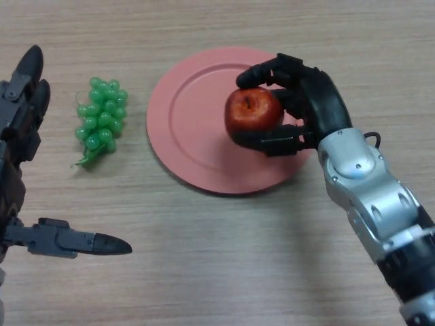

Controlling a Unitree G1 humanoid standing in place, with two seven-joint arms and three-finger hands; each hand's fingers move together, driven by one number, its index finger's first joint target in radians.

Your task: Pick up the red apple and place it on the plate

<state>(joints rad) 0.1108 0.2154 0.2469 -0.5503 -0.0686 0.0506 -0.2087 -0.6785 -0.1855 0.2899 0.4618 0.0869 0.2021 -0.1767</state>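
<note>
Red apple (253, 110) clasped in the right hand (309, 109), fingers curled over its far side and thumb under its near side, over the right half of the pink plate (187, 115). Best lowered straight down until settled on the plate, then fingers and thumb eased apart together so nothing rolls; well inside the rim, not toward the right edge. Cannot tell whether already resting on the plate or just above it: underside hidden by the thumb. Left hand (24, 102) idle at the left edge, fingers straight, partly cut off. Green grapes (100, 119) left of the plate, apart from it.
</note>
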